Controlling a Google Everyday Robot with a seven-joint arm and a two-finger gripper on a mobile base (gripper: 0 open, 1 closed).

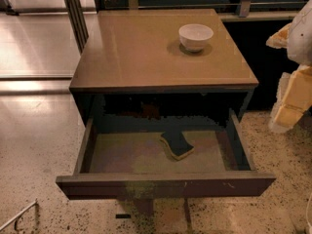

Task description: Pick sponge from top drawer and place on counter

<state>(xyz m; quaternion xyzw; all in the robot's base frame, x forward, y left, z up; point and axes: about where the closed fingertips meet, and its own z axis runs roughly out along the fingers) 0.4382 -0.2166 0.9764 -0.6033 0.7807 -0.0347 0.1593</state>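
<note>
The sponge lies in the open top drawer, on its mottled floor a little right of the middle, dark scrub side up with the yellow foam showing at its near edge. The drawer is pulled well out from under the counter, a glossy tan-brown top. My gripper is at the right edge of the view, pale yellow and white, to the right of the cabinet and drawer, about level with the counter's front edge. It is apart from the sponge and holds nothing that I can see.
A white bowl stands on the counter at the back right. A dark wall and a metal rail run behind the cabinet. A speckled floor lies to the left. A thin metal frame is at the bottom left.
</note>
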